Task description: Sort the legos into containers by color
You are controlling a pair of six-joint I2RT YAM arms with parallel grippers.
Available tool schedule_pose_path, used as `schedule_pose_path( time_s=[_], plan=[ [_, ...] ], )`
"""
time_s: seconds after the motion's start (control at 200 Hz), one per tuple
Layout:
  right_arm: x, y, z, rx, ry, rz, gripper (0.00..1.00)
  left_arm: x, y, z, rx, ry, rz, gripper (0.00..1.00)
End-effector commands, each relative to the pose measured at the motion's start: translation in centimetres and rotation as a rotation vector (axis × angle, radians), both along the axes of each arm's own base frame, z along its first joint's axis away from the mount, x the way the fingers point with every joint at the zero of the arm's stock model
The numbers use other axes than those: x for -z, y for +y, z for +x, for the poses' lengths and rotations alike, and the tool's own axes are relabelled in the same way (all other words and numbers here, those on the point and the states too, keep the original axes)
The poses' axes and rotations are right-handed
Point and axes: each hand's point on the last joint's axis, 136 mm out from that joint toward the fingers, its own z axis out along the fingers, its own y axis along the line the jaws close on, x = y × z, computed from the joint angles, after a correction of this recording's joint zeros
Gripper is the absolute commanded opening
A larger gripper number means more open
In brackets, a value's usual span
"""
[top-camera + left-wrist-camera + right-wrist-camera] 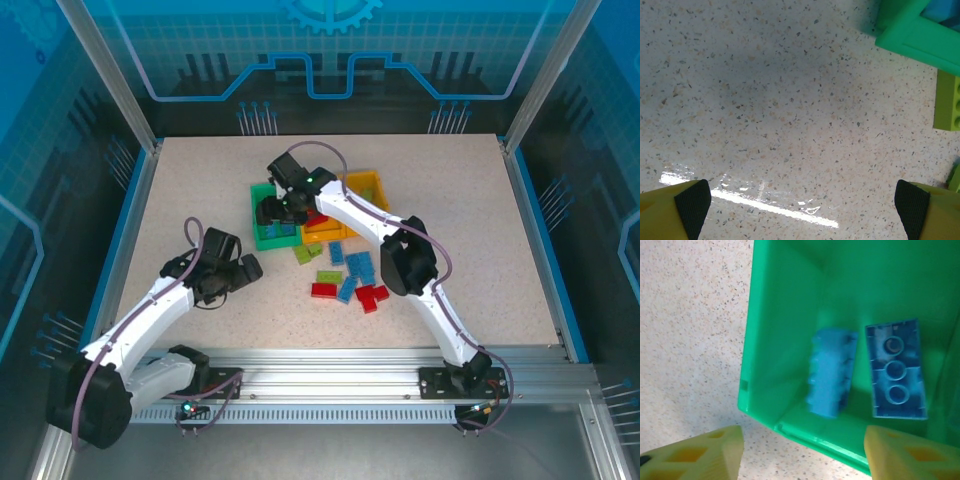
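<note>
My right gripper (271, 210) hangs open over the green container (275, 243), nothing between its fingers. In the right wrist view the gripper (802, 440) looks down into that green container (785, 315), where a blurred blue lego (830, 372) lies beside a second blue lego (896, 370) with its underside up. Two orange containers (366, 186) stand right of the green one. Loose legos lie in front of them: lime (304, 253), blue (360, 265) and red (372, 297). My left gripper (250, 268) is wide open, low over bare table (802, 200), left of the pile.
A corner of the green container (910, 30) and a lime lego (947, 102) sit at the right edge of the left wrist view. Blue side rails (122, 230) border the speckled table (470, 230). The right arm (410, 260) reaches across the orange containers.
</note>
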Motion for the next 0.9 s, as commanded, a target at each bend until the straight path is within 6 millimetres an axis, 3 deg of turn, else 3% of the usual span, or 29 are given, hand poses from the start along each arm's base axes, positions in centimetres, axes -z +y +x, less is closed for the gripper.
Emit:
schedule_pose_path(
  time_s=[0.0,0.155,0.325,0.405,0.57,0.655,0.77,0.895],
  plan=[
    [-2.6,1.1,-1.4,-0.062,-0.022,0.045,0.74,0.1,-0.1,-0.5,-0.003,0.012,-0.018,0.99],
    [-5.5,-0.7,-3.3,-0.093,-0.101,0.013,0.85,0.4,-0.4,-0.8,0.013,0.018,-0.016,0.99],
    [-6.1,-7.3,-6.1,-0.08,-0.204,-0.138,0.87,1.0,-0.7,-1.2,0.021,0.026,-0.016,0.99],
    [-5.3,-11.6,-7.6,-0.054,-0.23,-0.236,0.89,1.2,-0.8,-1.3,0.025,0.028,-0.015,0.99],
    [-1.2,-22.2,-10.4,0.144,-0.113,-0.355,0.89,1.2,-1.2,-1.1,0.033,0.018,-0.022,0.99],
    [0.2,-26.4,-11.3,0.235,-0.081,-0.378,0.88,1.1,-1.4,-1.0,0.037,0.015,-0.024,0.99],
    [1.7,-30.1,-12.0,0.28,-0.057,-0.433,0.85,1.1,-1.7,-0.9,0.045,0.014,-0.022,0.99],
    [3.6,-31.7,-12.5,0.275,0.0,-0.467,0.84,1.2,-2.2,-0.7,0.059,0.018,-0.021,0.99]
  ],
)
